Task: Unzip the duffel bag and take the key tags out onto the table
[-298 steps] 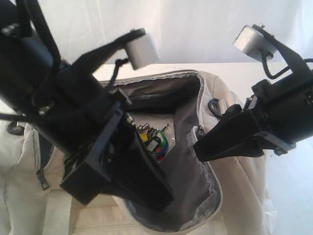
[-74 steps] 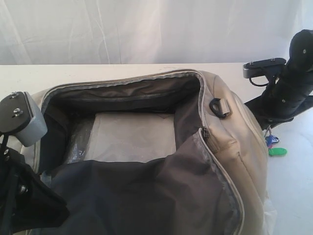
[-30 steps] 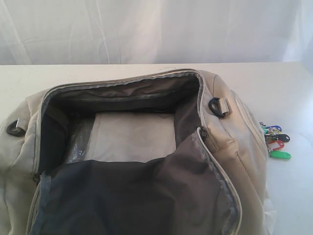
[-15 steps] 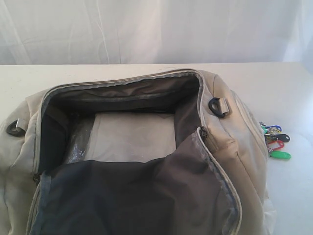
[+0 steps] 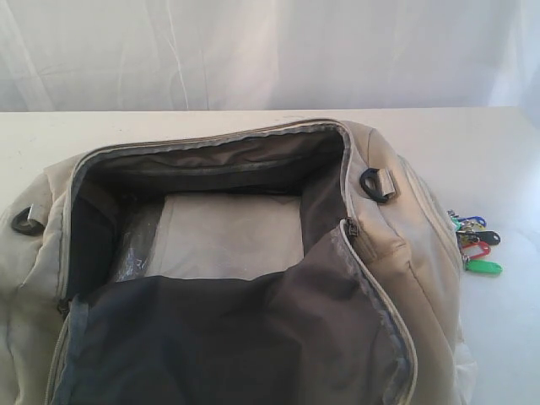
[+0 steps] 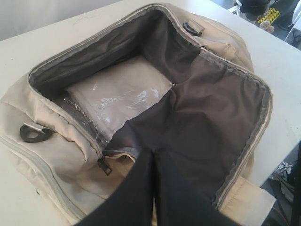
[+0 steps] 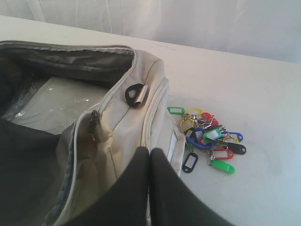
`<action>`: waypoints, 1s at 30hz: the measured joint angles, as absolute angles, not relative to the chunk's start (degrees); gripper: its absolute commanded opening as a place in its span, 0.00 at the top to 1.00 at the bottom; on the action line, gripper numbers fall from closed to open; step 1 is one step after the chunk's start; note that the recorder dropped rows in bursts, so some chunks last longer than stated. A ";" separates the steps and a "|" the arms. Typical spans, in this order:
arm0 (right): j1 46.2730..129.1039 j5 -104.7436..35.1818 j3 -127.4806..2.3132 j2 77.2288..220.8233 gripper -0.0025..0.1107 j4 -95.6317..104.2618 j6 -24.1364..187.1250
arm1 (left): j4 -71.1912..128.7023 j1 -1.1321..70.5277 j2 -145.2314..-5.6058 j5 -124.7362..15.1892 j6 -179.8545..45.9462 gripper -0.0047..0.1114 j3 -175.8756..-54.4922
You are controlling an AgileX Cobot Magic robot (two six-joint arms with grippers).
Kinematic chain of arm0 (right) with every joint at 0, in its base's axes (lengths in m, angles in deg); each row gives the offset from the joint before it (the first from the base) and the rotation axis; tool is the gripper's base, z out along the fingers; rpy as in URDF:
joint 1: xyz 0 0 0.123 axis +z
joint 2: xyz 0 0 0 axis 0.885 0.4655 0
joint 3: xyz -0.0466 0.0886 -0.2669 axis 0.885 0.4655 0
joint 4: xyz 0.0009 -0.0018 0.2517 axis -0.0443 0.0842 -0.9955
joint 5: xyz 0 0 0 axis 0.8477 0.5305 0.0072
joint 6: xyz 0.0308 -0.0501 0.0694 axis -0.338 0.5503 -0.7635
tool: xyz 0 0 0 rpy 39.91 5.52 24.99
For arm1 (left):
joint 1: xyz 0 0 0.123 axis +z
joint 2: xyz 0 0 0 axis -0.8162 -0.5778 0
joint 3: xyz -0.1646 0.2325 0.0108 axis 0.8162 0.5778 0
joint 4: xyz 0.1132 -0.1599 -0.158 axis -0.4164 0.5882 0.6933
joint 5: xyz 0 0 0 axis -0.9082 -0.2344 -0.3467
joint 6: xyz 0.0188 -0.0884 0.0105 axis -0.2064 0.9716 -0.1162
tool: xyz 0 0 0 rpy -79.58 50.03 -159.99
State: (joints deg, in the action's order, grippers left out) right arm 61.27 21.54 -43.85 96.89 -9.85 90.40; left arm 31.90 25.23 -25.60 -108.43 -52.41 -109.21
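The beige duffel bag (image 5: 396, 253) lies unzipped on the white table (image 5: 211, 122), its dark grey lining laid open. The key tags (image 5: 474, 245) lie in a bunch on the table just off the bag's right end, apart from both grippers. The right wrist view shows them (image 7: 209, 139) as green, red, blue, yellow and black tags on rings. Neither arm appears in the exterior view. My left gripper (image 6: 153, 155) is shut and empty above the bag's open flap (image 6: 202, 122). My right gripper (image 7: 149, 153) is shut and empty above the bag's end (image 7: 127, 136).
A clear plastic-wrapped pale pad (image 5: 224, 232) lies flat inside the bag. Black strap rings (image 5: 371, 184) sit at the bag's ends. A white curtain (image 5: 270, 51) hangs behind the table. Beyond the far table edge stand dark and yellow objects (image 6: 263, 12).
Over ten seconds both arms left the bag and the exterior view, and the tags went from inside the bag to the table at its right. Neither the bag nor the tags have moved in the last second.
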 measured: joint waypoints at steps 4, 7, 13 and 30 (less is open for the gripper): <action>61.27 21.54 -43.85 96.89 0.98 -9.85 90.40 | 31.90 29.53 -25.12 -108.43 -52.41 0.96 -109.21; 61.27 21.54 -43.85 96.89 0.98 -9.85 90.40 | 31.90 34.64 -24.17 -108.43 -52.41 0.96 -109.21; 61.27 21.54 -43.85 96.89 0.98 -9.95 90.40 | 31.90 43.94 -20.22 -108.43 -52.41 0.96 -109.10; 61.27 21.54 -43.85 96.89 0.98 -9.95 90.40 | 31.90 48.11 -17.37 -108.43 -52.41 0.96 -107.56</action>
State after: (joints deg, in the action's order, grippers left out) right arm 61.27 21.54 -43.85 96.89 -9.95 90.40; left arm 31.90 48.11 -17.37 -108.43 -52.41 -107.56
